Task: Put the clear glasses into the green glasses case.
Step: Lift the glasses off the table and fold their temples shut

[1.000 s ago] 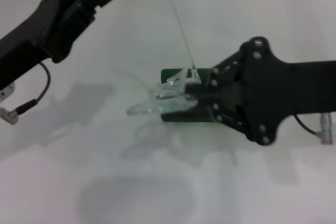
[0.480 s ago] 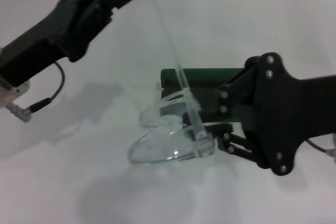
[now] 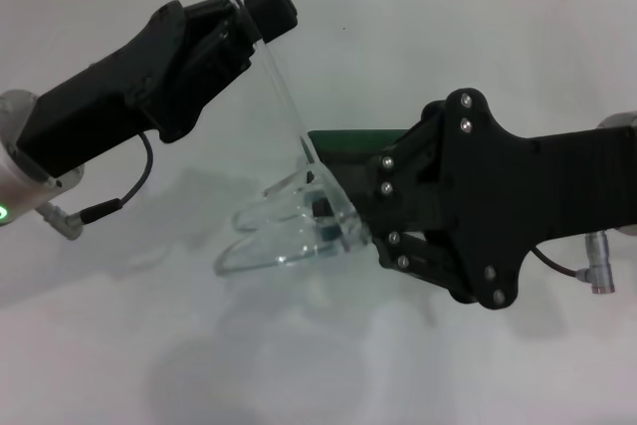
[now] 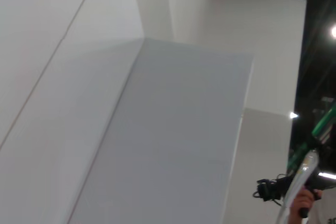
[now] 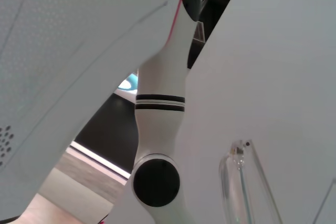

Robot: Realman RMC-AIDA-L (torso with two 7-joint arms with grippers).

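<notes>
The clear glasses [image 3: 284, 236] hang tilted high above the white table in the head view, lenses pointing left. My right gripper [image 3: 343, 226] is shut on their frame at the right end. One clear temple arm [image 3: 286, 97] sticks up and to the left. Its upper part runs right by the tip of my left gripper [image 3: 257, 12], which reaches in from the upper left. The green glasses case [image 3: 353, 141] lies behind the glasses, mostly hidden by the right arm. In the right wrist view a clear piece of the glasses [image 5: 241, 182] shows.
The white table [image 3: 119, 345] stretches in front and to the left. A cable and plug [image 3: 70, 221] dangle under the left arm. The left wrist view shows only walls and the room beyond.
My left gripper has moved right until it reaches the raised temple arm. My right gripper has carried the glasses to the left.
</notes>
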